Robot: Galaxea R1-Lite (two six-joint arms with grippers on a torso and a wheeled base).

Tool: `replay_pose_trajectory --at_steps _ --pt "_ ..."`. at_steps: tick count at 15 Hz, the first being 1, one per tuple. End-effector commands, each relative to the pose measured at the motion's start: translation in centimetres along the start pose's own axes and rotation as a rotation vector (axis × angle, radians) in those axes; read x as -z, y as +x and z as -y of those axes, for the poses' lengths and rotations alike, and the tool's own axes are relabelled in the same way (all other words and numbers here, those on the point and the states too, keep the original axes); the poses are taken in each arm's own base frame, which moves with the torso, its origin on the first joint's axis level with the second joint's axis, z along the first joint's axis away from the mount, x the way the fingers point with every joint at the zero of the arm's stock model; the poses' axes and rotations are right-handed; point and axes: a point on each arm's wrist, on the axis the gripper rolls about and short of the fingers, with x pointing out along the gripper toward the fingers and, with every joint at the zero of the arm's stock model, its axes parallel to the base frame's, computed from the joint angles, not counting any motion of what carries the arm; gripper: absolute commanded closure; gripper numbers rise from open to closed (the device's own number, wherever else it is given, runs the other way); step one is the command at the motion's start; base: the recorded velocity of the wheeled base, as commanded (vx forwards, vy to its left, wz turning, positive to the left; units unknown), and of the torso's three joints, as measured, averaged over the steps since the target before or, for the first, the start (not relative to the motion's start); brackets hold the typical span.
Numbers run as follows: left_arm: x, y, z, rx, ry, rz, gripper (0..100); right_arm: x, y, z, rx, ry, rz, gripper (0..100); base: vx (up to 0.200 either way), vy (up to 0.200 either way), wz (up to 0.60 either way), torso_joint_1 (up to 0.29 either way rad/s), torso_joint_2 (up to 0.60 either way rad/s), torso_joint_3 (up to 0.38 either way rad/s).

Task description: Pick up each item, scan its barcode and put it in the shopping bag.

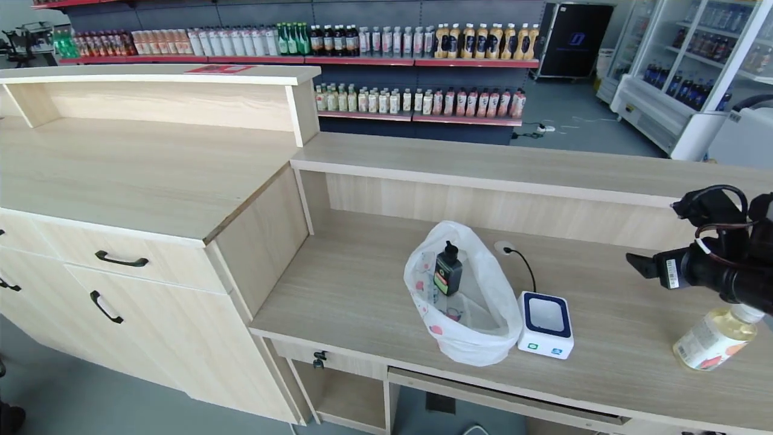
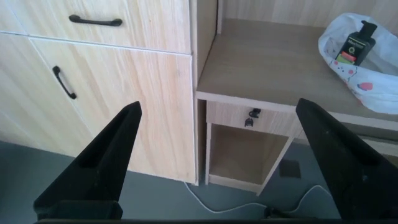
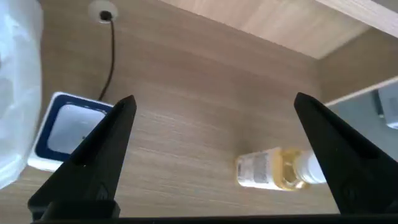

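Head view: checkout counter with bag, scanner and a loose bottle.
A white shopping bag (image 1: 477, 326) stands open on the counter (image 1: 362, 290) with a dark pump bottle (image 1: 448, 270) upright inside, and the scanner (image 1: 545, 323) is just beside it at 3 o'clock. Farther out at 3 o'clock a yellow bottle (image 1: 712, 339) stands upright below the right gripper (image 3: 214, 102), whose fingers are spread and empty. The left gripper (image 2: 219, 107), likewise spread and empty, hangs before the cabinet (image 2: 124, 81).

head: high, down over worktop (image 1: 362, 290) | left wrist: low, bag (image 2: 379, 87) far beyond fingers (image 2: 106, 162) | right wrist: near worktop, bottle (image 3: 273, 169) between fingers (image 3: 93, 155) | shared: bag, scanner (image 1: 545, 324), bottle
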Motion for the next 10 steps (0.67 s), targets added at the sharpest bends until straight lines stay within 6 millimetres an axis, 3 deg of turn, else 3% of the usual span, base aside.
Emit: replay_pose_trajectory --at_steps 1,4,5,8,10 --pt "0.0 0.0 0.0 -0.001 0.000 -0.001 0 -0.1 -2.1 2.0 0.189 0.075 -0.043 0 0.000 0.000 -0.60 0.002 0.00 0.002" --pt "0.0 0.0 0.0 -0.001 0.000 -0.001 0 0.9 -1.9 2.0 0.317 0.155 -0.140 0 0.000 0.000 -0.60 0.002 0.00 0.001" --pt "0.0 0.0 0.0 -0.001 0.000 0.000 0 1.7 -1.0 2.0 0.336 0.246 -0.163 0 0.000 0.000 -0.60 -0.002 0.00 0.002" --pt "0.0 0.0 0.0 -0.001 0.000 -0.001 0 4.9 2.3 2.3 0.332 0.351 -0.236 0 0.000 0.000 0.00 0.000 0.00 0.000" --pt "0.0 0.0 0.0 -0.001 0.000 -0.001 0 6.0 4.0 2.3 0.253 0.353 -0.206 0 0.000 0.000 0.00 0.000 0.00 0.000"
